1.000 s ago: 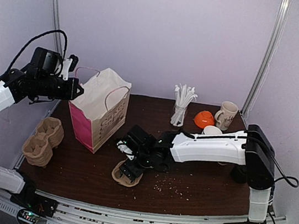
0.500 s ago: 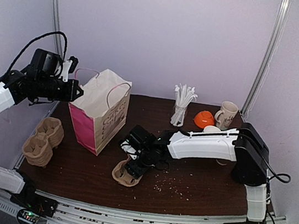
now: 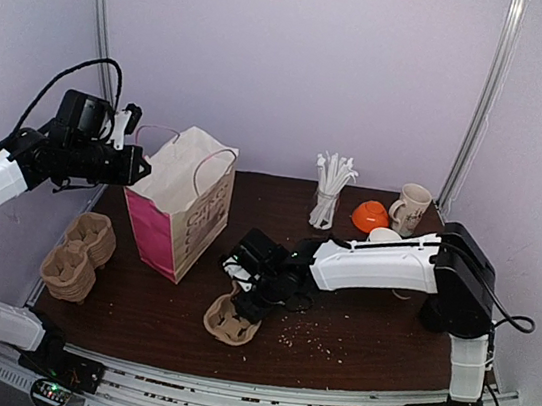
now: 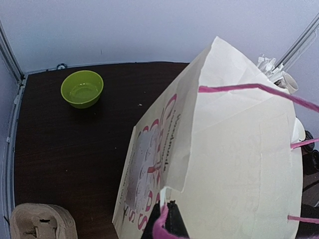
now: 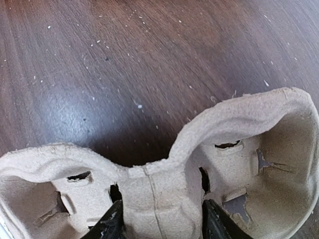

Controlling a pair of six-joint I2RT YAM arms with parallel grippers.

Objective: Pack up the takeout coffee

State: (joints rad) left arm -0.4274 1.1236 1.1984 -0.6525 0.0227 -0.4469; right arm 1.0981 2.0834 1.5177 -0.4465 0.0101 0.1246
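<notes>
Two jobs: clamping the pink handle (image 4: 158,228) in the left end effector (image 4: 168,219) for an open paper bag (image 4: 239,164); straddling the cup carrier (image 5: 154,194) with the right end effector (image 5: 158,224), grip uncertain.

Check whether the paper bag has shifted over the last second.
No. The paper bag stands just as far from the carrier stack as before.

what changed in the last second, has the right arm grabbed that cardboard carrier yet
The right gripper shifted slightly to the right over the cardboard cup carrier, and its jaws narrowed to flank the centre ridge. A firm hold isn't clear yet. The carrier slid a little toward the near side. Unchanged: the left gripper is shut on the bag handle, and the paper bag stands where it was.
</notes>
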